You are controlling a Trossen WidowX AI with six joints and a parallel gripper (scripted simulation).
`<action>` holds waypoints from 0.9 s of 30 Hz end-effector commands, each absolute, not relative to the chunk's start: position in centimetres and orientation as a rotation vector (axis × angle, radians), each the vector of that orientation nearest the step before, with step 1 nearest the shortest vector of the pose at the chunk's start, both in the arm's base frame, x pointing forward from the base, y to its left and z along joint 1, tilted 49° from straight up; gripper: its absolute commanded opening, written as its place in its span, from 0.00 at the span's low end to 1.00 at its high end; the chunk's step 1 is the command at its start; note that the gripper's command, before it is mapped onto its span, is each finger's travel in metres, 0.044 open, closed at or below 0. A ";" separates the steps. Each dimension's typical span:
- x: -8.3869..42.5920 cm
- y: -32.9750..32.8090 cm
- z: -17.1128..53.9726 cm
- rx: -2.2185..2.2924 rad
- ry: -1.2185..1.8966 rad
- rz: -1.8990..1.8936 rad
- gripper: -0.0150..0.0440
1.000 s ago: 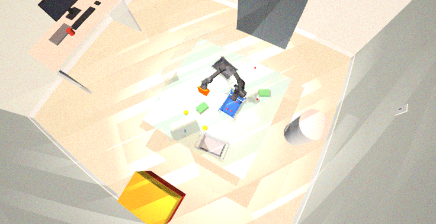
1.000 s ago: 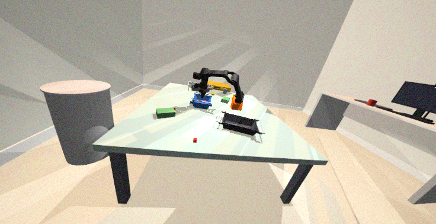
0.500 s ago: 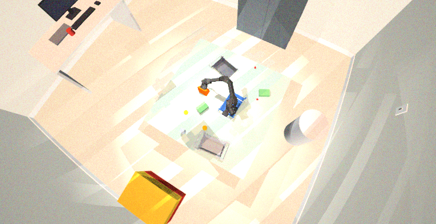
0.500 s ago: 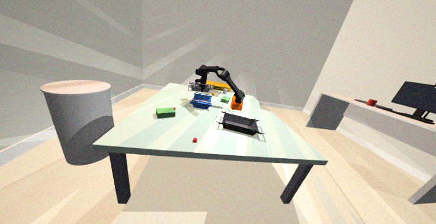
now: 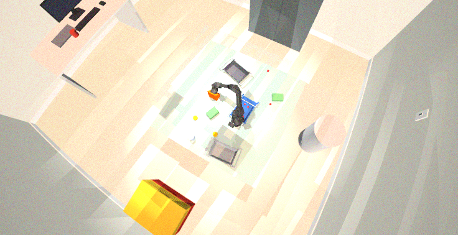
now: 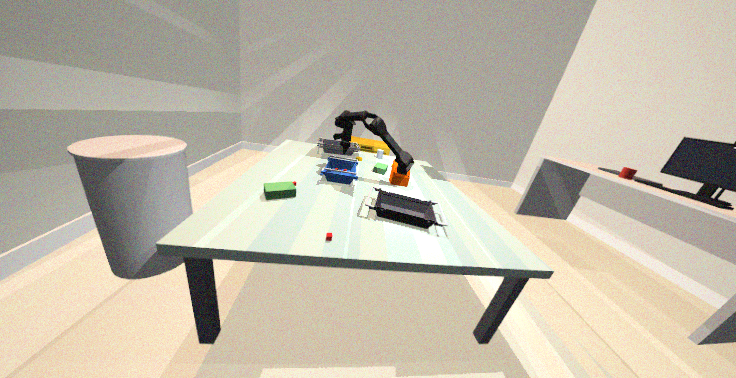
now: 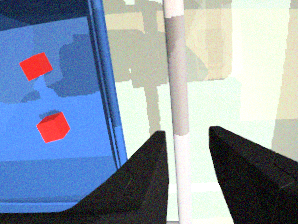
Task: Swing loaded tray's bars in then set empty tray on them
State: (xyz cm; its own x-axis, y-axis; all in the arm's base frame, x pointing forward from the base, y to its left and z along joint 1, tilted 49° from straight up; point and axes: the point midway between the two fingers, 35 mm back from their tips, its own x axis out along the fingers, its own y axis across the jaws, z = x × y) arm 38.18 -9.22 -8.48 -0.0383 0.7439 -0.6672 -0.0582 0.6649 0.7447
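Observation:
The loaded blue tray [image 5: 249, 112] [image 6: 339, 178] [image 7: 30, 182] stands mid-table with small red blocks [image 7: 53, 127] inside. One white bar [image 5: 250, 101] lies across its top near one end. Its other bar [image 7: 180, 100] stands outside the tray's end wall, over the table. My gripper [image 7: 187, 130] [image 5: 231, 125] is partly open at that end, pointing down, with this bar running between its fingers and a gap on each side. A dark empty tray [image 5: 236, 71] [image 6: 405, 209] lies on the table, bars swung out. A grey empty tray [image 5: 223, 152] [image 6: 337, 146] lies on the opposite side.
The arm's orange base [image 5: 213, 94] [image 6: 399, 175] stands beside the blue tray. Two green blocks [image 5: 277, 97] [image 5: 212, 112], yellow balls [image 5: 195, 117] [image 5: 214, 133] and loose red cubes [image 5: 267, 70] [image 6: 328, 236] lie on the table. A small white object [image 6: 379, 153] stands farther off.

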 end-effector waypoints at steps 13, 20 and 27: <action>37.8 -4.9 -12.2 0.610 1.485 0.718 0.41; 37.8 -5.7 -10.4 0.610 1.485 0.718 0.41; 37.8 -5.8 -8.4 0.610 1.485 0.718 0.41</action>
